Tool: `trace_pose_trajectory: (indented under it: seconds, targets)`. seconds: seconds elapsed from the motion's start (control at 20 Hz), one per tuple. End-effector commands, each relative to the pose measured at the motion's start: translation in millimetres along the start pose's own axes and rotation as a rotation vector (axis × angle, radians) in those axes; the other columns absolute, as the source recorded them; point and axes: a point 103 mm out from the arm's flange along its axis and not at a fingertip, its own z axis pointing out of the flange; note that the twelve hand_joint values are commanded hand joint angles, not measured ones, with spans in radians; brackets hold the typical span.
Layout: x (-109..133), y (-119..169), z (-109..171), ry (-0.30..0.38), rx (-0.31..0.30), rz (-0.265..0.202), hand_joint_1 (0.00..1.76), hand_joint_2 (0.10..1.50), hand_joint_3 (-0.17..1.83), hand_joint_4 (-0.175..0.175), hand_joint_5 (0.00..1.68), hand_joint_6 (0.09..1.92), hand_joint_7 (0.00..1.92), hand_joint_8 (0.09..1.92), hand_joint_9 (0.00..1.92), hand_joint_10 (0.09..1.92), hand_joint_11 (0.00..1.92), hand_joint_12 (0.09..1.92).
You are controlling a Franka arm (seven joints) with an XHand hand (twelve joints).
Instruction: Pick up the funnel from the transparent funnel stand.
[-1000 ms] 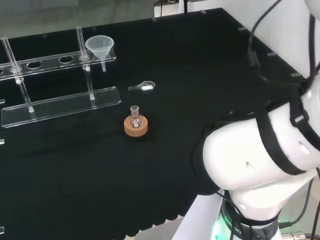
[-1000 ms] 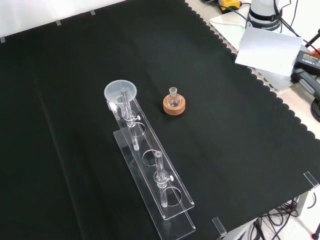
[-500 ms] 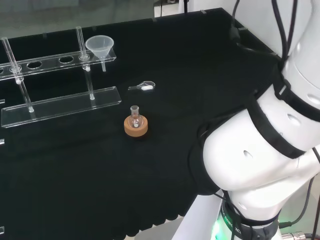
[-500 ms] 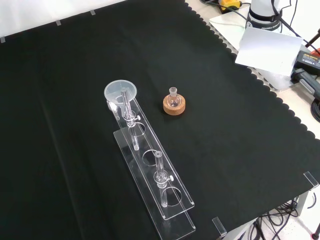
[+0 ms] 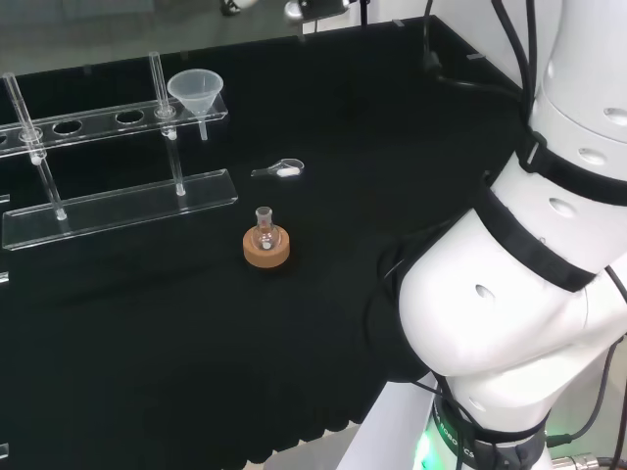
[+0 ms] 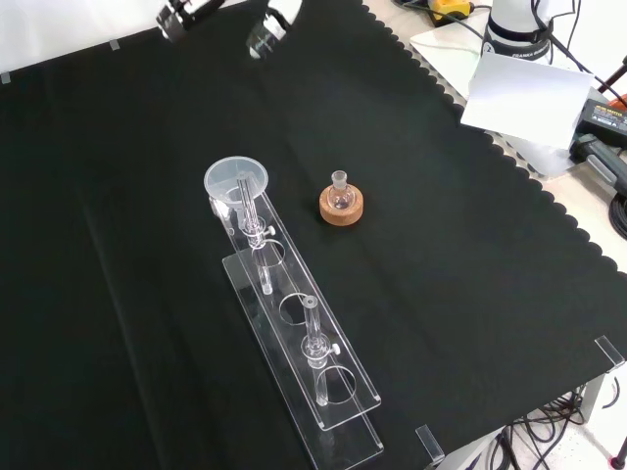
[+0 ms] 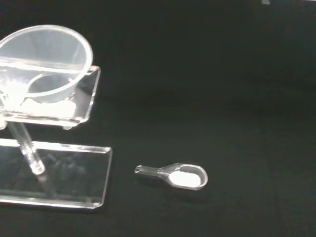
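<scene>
1. The funnel [image 5: 195, 91] sits in the end hole of the clear stand [image 5: 118, 201], stem pointing down.
2. The hand [image 6: 266, 29] shows at the front view's top edge, well apart from the funnel [image 6: 235, 182]; its fingers are open.
3. A small scoop [image 7: 178, 176] holding white powder lies near the stand [image 7: 54, 177].
4. A little flask [image 5: 264, 233] on a cork ring [image 5: 266, 252] stands near the stand.
</scene>
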Motion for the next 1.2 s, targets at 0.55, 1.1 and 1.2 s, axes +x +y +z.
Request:
trace_pose_trajectory:
  seconds: [0.55, 1.1, 1.2]
  targets:
    - [55.2, 46.4, 43.9, -0.075, 0.196, -0.024, 0.42, 0.85, 0.24, 0.05, 0.0, 0.09, 0.0, 0.18, 0.02, 0.76, 0.09, 1.47]
    - [68.2, 56.4, 54.2, -0.06, 0.264, -0.066, 0.53, 0.77, 0.22, 0.068, 0.02, 0.09, 0.0, 0.17, 0.0, 0.89, 0.19, 1.54]
    - [71.3, 57.7, 55.9, -0.057, 0.28, -0.073, 0.54, 0.76, 0.22, 0.068, 0.02, 0.09, 0.0, 0.18, 0.0, 0.9, 0.2, 1.54]
